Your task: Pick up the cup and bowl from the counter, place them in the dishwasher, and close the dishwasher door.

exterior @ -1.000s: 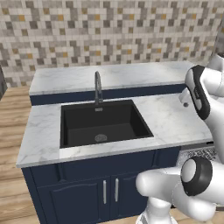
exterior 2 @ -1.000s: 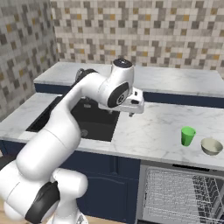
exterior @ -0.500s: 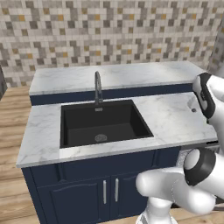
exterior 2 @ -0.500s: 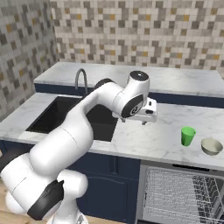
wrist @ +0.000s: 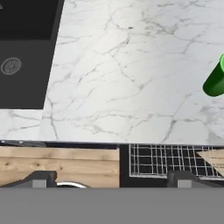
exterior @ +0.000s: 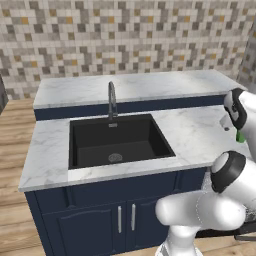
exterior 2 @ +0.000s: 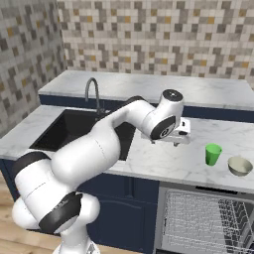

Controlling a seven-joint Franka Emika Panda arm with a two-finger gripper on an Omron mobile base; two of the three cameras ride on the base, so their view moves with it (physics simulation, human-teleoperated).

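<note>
Two items await loading: cup point(exterior 2: 214, 154), green, upright on counter point(exterior 2: 163, 161) right of sink point(exterior 2: 84, 130); bowl point(exterior 2: 240, 166) just beyond cup, apart from it. Gripper point(exterior 2: 181, 139) between sink and cup, jaws wide, empty. Advice: carry on rightward, straddle cup before closing, avoid nudging bowl. Dishwasher point(exterior 2: 206, 221) below cup, rack exposed. Surface: white marble; mosaic-tiled wall behind sink

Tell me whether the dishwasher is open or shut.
Open. The right base view shows the dishwasher's wire rack exposed below the counter edge, and the hand view shows rack wires too.
</note>
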